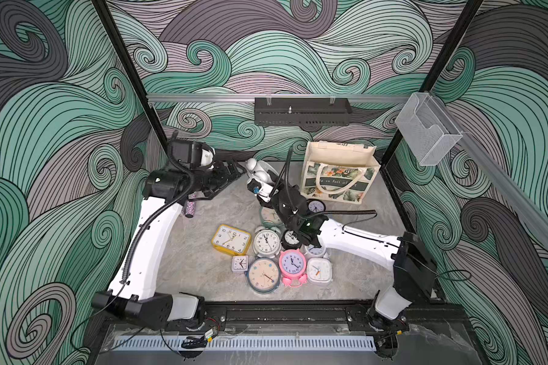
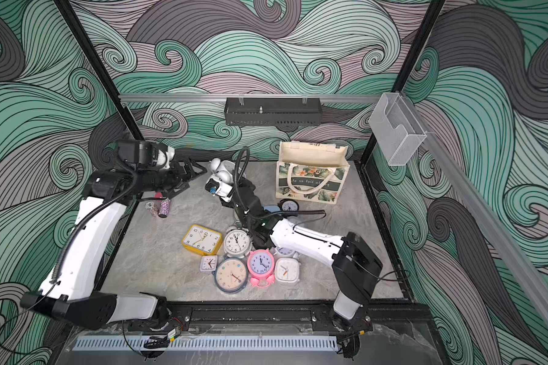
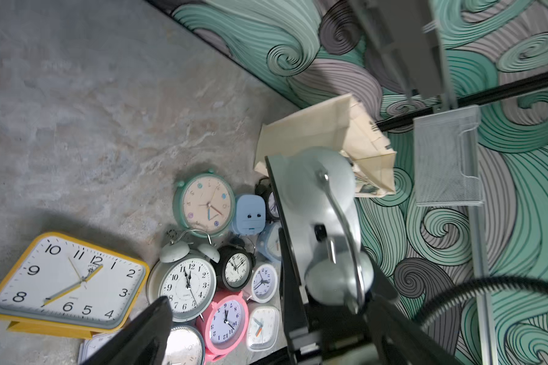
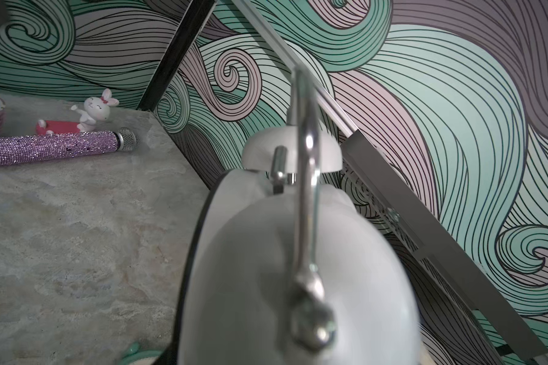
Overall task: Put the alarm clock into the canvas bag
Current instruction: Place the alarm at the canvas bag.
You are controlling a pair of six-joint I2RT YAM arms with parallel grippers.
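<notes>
**Clock held high, soft bag ahead**

Low in a top view, spare clocks crowd under the right arm, and a low swing could knock them. Mid-frame, the right gripper clamps the clock, though how firmly is hidden. The left gripper gapes beside it. Upper right stands the bag. Its limp rim could snag and topple, and its floor is unseen.

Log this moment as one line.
right gripper: jaws shut on white alarm clock, lifted | left gripper: jaws open beside it | canvas bag: upright, mouth open | step: clock not yet bagged
</notes>
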